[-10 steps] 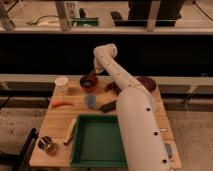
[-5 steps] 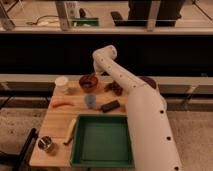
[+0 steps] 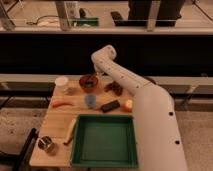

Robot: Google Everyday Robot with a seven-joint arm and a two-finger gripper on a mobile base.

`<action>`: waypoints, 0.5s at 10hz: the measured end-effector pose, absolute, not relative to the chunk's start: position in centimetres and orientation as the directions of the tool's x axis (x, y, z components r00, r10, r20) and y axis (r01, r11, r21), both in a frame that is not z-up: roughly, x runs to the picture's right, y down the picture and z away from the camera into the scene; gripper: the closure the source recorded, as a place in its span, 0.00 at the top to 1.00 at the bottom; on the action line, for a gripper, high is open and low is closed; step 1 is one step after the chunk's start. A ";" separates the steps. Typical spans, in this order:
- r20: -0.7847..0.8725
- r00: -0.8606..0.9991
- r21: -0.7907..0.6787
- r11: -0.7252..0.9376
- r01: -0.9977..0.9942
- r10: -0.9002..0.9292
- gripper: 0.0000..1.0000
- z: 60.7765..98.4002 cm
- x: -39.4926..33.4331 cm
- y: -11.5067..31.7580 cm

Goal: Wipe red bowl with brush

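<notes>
camera view: gripper (image 3: pixel 93 78) (arm-hidden) over red bowl (image 3: pixel 88 82).

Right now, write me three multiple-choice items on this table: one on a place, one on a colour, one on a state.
1. Where is the gripper?
A. over the green tray
B. at the red bowl, at the table's far edge
C. beside the metal cup

2. What colour is the big tray at the near edge?
A. green
B. white
C. blue

3. How does the white cup stand?
A. on its side
B. upright
C. inside the tray

Key: 1 B, the arm reaches down to the red bowl, far from the metal cup. 2 A, the tray's walls and floor are green. 3 B, the white cup's open mouth faces up, on the wooden table left of the bowl.
</notes>
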State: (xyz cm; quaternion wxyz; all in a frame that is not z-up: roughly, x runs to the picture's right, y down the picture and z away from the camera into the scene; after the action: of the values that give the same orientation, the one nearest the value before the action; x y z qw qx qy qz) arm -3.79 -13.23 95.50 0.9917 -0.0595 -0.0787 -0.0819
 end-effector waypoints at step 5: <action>0.135 0.973 -0.076 0.977 0.198 -0.186 0.22 95.4 -4.2 -13.3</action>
State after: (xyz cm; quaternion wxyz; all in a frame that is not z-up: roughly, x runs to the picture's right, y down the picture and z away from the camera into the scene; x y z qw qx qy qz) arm -4.21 -13.32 95.38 0.9923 -0.0447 -0.0638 -0.0967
